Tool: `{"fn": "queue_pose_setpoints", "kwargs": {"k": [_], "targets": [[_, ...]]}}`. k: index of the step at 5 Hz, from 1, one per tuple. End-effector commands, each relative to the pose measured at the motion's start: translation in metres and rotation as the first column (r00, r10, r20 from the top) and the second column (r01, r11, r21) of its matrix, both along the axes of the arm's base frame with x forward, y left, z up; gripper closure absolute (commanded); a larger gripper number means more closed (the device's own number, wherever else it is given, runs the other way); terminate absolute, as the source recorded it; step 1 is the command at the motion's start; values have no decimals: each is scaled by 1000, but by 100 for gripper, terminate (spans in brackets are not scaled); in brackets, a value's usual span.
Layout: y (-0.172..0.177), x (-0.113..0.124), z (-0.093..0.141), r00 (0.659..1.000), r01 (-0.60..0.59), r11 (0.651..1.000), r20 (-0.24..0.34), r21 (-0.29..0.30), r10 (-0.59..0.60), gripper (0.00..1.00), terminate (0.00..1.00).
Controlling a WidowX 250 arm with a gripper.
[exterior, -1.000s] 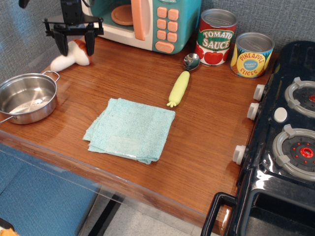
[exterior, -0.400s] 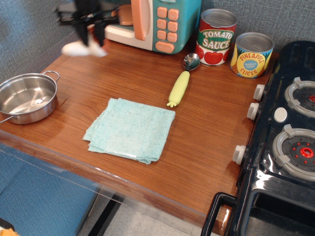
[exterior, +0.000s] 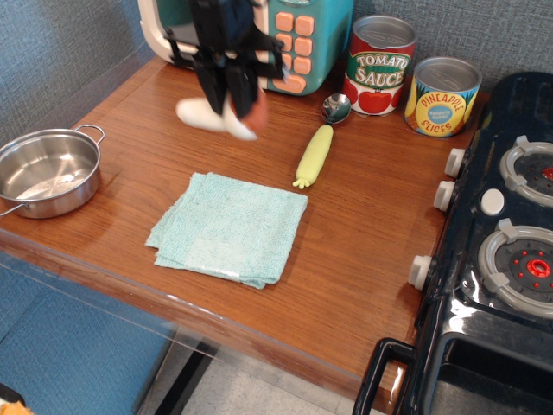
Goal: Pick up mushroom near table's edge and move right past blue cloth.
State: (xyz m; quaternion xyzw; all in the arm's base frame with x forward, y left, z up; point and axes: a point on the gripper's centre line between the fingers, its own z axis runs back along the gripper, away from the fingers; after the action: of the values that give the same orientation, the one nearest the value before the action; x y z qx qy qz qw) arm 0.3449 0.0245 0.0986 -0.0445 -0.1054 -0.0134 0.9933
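Spoon lies beside blue cloth (exterior: 229,226); tool (exterior: 229,86) grips mushroom (exterior: 216,117).

one cam only, so no shared area w/ another view. it sits high, off the front edge of the table (exterior: 259,324), looking down and back at an angle toward the grey wall. mid range: whole counter fits, w/ the blue cloth (exterior: 230,226) about centre frame. relative to that cloth, steel pot (exterior: 47,170) is at far left edge, black toy stove (exterior: 497,251) cut off at right, toy microwave (exterior: 298,39) and cans (exterior: 410,78) behind it along top edge, floor below the table front.
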Motion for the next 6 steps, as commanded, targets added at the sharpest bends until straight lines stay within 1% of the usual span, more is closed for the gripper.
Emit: {"fn": "queue_pose_setpoints", "kwargs": {"k": [1, 2, 3, 5, 6], "targets": [[-56, -69, 17, 978, 198, 980, 56, 15, -199, 100, 0], [-68, -88, 11, 958, 282, 959, 40, 11, -282, 100, 0], [-74, -101, 3, 941, 338, 941, 19, 28, -339, 100, 0], [-87, -108, -12, 920, 391, 920, -19, 41, -390, 100, 0], [-91, -109, -16, 911, 413, 910, -20, 40, -413, 0, 0]]}}
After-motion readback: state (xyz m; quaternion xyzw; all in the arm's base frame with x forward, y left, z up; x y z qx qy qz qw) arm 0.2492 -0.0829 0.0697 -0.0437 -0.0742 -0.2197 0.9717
